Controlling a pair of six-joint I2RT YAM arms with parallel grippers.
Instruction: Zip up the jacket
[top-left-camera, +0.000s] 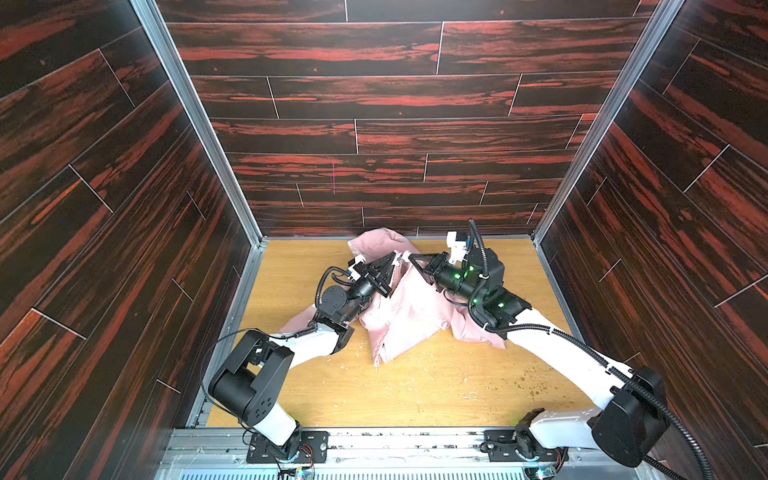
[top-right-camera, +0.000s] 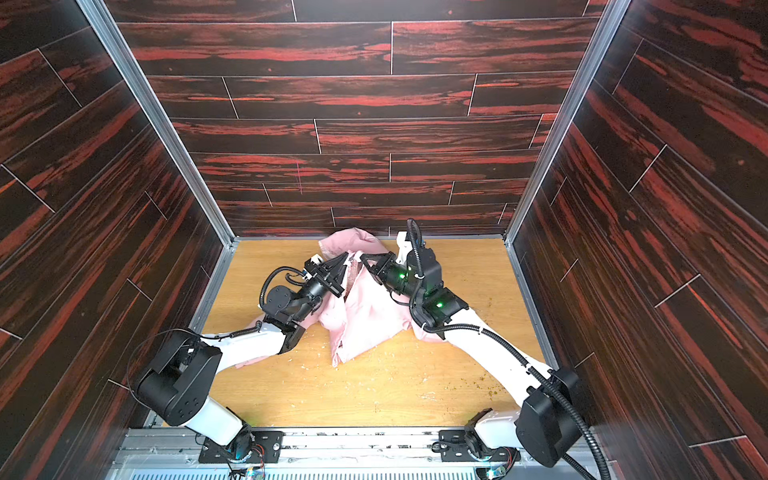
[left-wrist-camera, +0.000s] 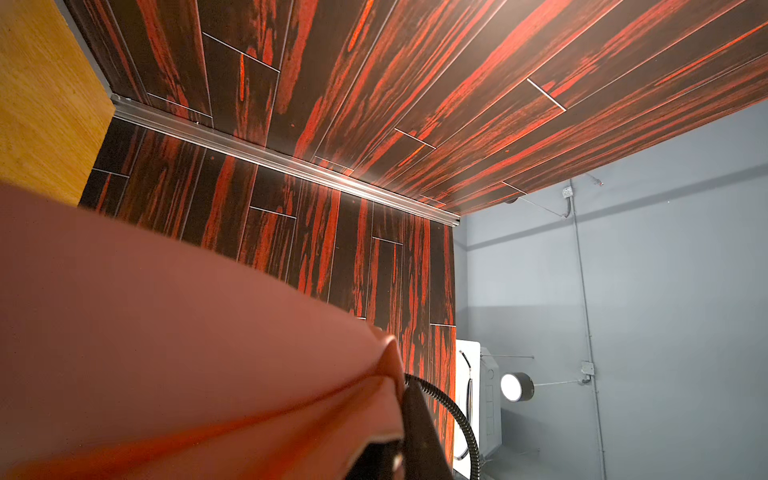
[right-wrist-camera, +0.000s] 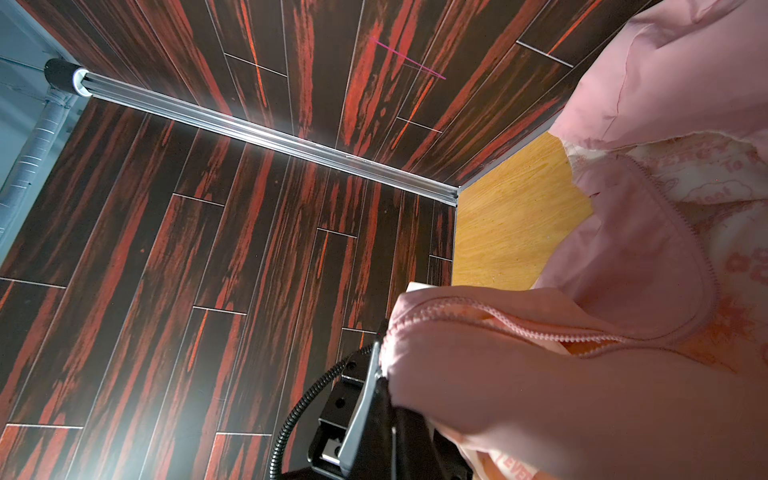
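Observation:
The light-pink jacket (top-left-camera: 411, 311) lies crumpled mid-table in both top views (top-right-camera: 365, 311), hood (top-left-camera: 376, 243) toward the back wall. Its front edges are lifted near the collar. My left gripper (top-left-camera: 392, 259) is shut on one front edge, and pink fabric (left-wrist-camera: 187, 332) fills much of the left wrist view beside the dark fingertip (left-wrist-camera: 415, 424). My right gripper (top-left-camera: 411, 257) faces it a short gap away, shut on the other edge. The right wrist view shows the open zipper teeth (right-wrist-camera: 498, 318) running into the grip (right-wrist-camera: 384, 365). A printed lining (right-wrist-camera: 706, 174) shows inside.
The wooden table (top-left-camera: 415, 395) carries scattered crumbs (top-left-camera: 536, 388) toward the front right. Dark red plank walls (top-left-camera: 374, 124) close in the back and both sides, with metal corner posts (top-left-camera: 199, 124). The left arm rests over a jacket sleeve (top-left-camera: 299, 320).

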